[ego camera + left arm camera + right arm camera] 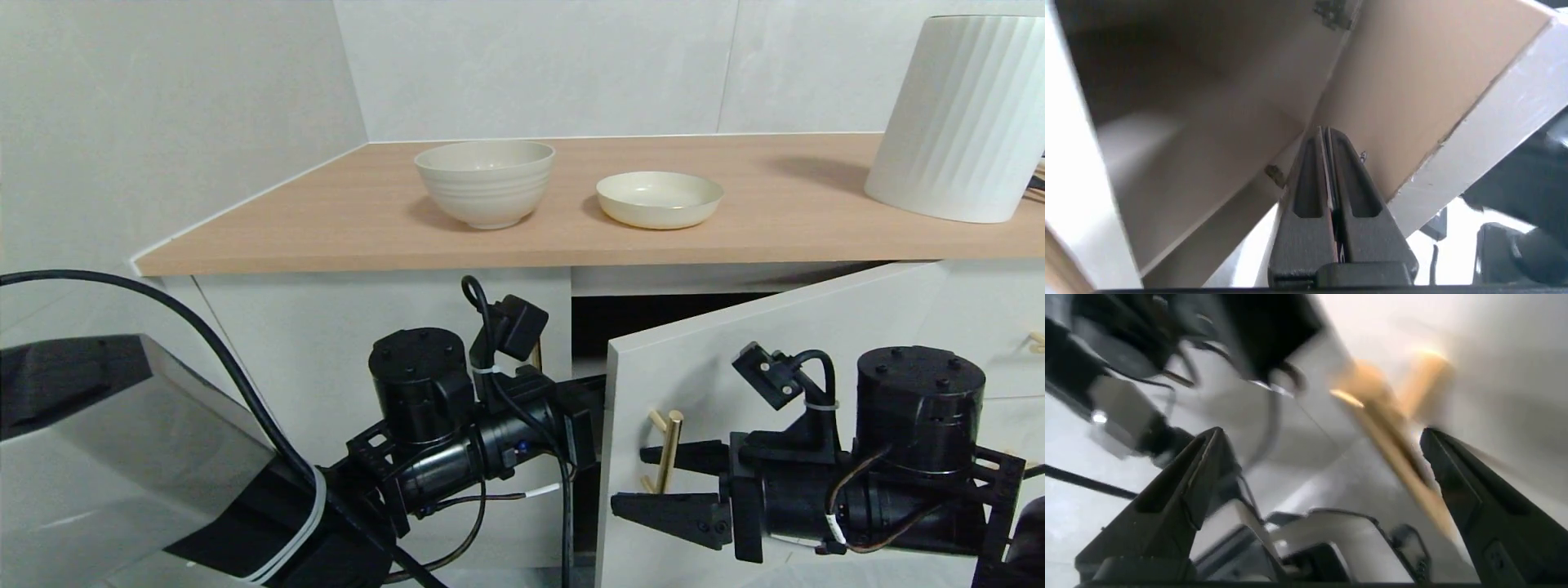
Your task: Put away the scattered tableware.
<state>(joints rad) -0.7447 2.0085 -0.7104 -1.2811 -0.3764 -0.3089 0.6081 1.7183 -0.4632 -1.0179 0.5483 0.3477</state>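
Brass is what your right hand [630,478] is lined up on. The door handle [671,451], at about 5 o'clock in the head view, sits level with the two fingertips. The right wrist view shows the jaws spread wide with the bar between them, gripping nothing.

Your left hand [1325,143] is pressed fully shut and empty. Its tip pokes into the dark gap at 6 o'clock, just behind the free edge of the cabinet door [759,343], which stands partly ajar.

The tableware has not been touched. The bowl [485,184] stands upright on the bench [326,233] at roughly 12 o'clock, and the shallow dish [660,198] is beside it toward 1 o'clock, close but apart. A ribbed white canister [963,122] stands well off at 2 o'clock (it looks like a fixture, not something to stow).

My read is that you are on the door-opening step, with no stowing begun. Next, either close the right fingers squarely on the handle or push the door's inner face with the shut left hand, then swing it wide enough to clear both arms. Follow the hinge arc as you pull, since a straight tug could slip off the bar. After that, go up for the bowl.
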